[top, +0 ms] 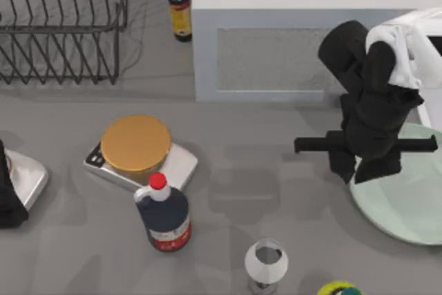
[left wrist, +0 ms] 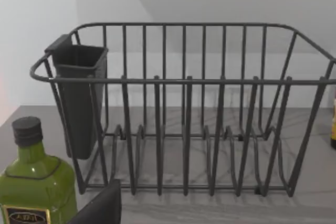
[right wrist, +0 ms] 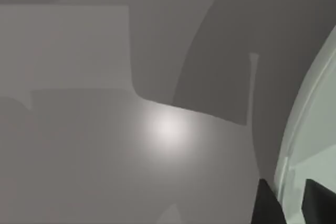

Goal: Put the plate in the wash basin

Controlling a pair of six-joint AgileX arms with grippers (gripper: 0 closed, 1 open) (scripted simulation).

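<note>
Mint-green plate (top: 407, 205) lies on the grey table (top: 276, 191) at its right edge, its rim pinched between the right gripper (right wrist: 289, 203) fingers; left gripper (top: 10, 198) parked far left.

No wording can be read anywhere. The dark bottle (top: 164, 213) near the middle of the table has a red and white label, the small dark bottle (top: 181, 9) at the far side a yellow and red one, and the green bottle (left wrist: 32, 192) beside the wire rack (left wrist: 184, 108) a dark gold-edged label with illegible marks.
</note>
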